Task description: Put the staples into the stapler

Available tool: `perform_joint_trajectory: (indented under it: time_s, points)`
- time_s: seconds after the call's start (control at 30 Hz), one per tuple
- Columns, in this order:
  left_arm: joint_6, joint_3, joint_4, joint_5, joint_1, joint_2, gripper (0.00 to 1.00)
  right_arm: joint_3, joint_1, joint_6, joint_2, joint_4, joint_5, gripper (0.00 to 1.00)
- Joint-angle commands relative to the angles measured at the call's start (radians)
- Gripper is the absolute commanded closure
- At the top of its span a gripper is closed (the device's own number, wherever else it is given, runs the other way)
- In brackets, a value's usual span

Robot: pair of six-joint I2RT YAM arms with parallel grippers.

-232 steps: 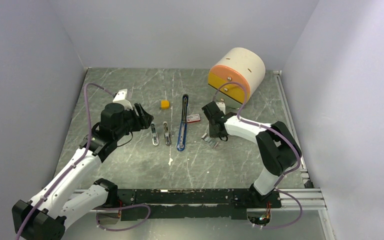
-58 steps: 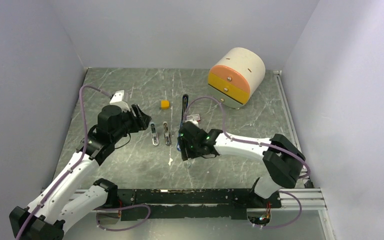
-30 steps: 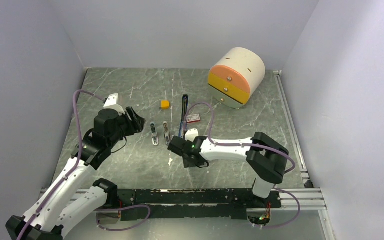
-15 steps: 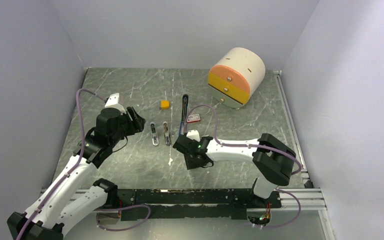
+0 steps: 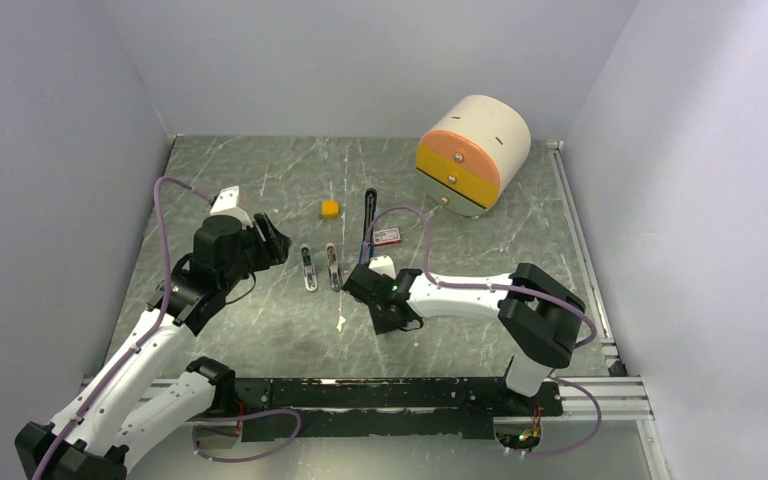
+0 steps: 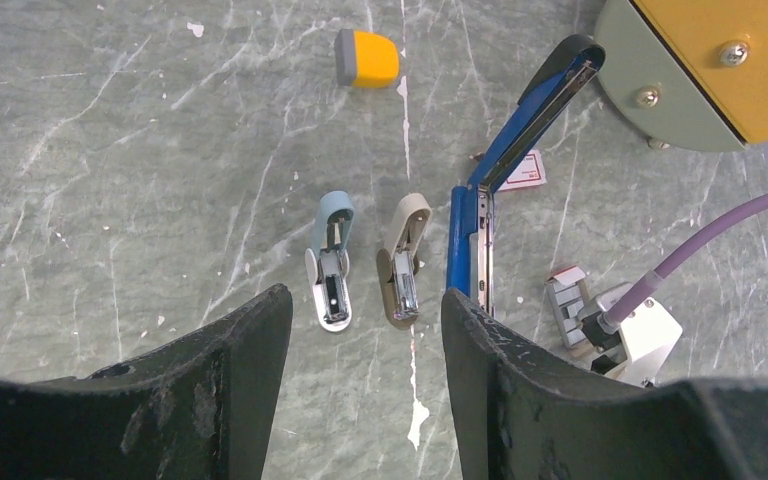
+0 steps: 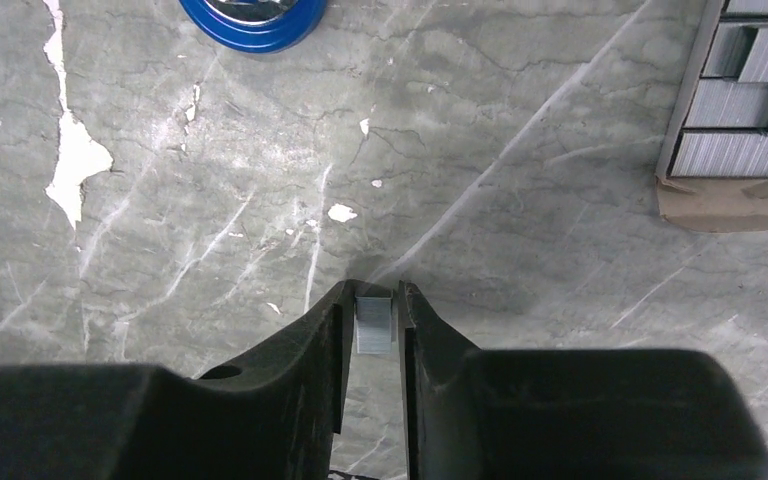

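The long blue stapler [image 5: 365, 245] lies open mid-table, and it also shows in the left wrist view [image 6: 480, 230]. Its round near end shows in the right wrist view [image 7: 253, 15]. My right gripper [image 5: 390, 318] points down just near-right of that end. It is shut on a small silver strip of staples [image 7: 374, 325], held a little above the table [image 7: 520, 200]. The block of staples [image 7: 750, 100] lies in its open cardboard tray to the right, seen also in the left wrist view [image 6: 568, 310]. My left gripper [image 5: 278, 240] is open and empty [image 6: 365, 295], hovering left of the stapler.
Two small staplers, light blue [image 5: 308, 270] and beige [image 5: 333, 267], lie left of the blue one. An orange-yellow block [image 5: 330, 208] and a red-and-white box [image 5: 387, 237] lie farther back. A round drawer unit [image 5: 472, 150] stands at the back right.
My right gripper left the staple tray and moved left to the stapler's near end with a strip, shifting only slightly in the last second. My left arm drew back a little.
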Motion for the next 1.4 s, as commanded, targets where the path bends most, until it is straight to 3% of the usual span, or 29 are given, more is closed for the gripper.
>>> perform_joint_trajectory:
  time_s: [0.0, 0.37, 0.7, 1.37]
  points:
    - [-0.001, 0.019, 0.000, -0.016, -0.003, 0.004, 0.39, 0.028, -0.004, -0.009, 0.034, -0.008, -0.009, 0.75]
    - [-0.001, 0.024, -0.007, -0.024, -0.003, 0.006, 0.39, 0.038, -0.005, 0.036, 0.013, -0.014, 0.043, 0.81]
    - [0.012, 0.049, -0.036, -0.029, -0.004, -0.016, 0.39, 0.088, -0.007, 0.101, -0.064, 0.045, 0.233, 0.81]
    - [0.080, 0.077, -0.184, -0.131, -0.003, -0.149, 0.38, 0.384, -0.054, 0.160, 0.170, 0.042, 0.484, 0.81]
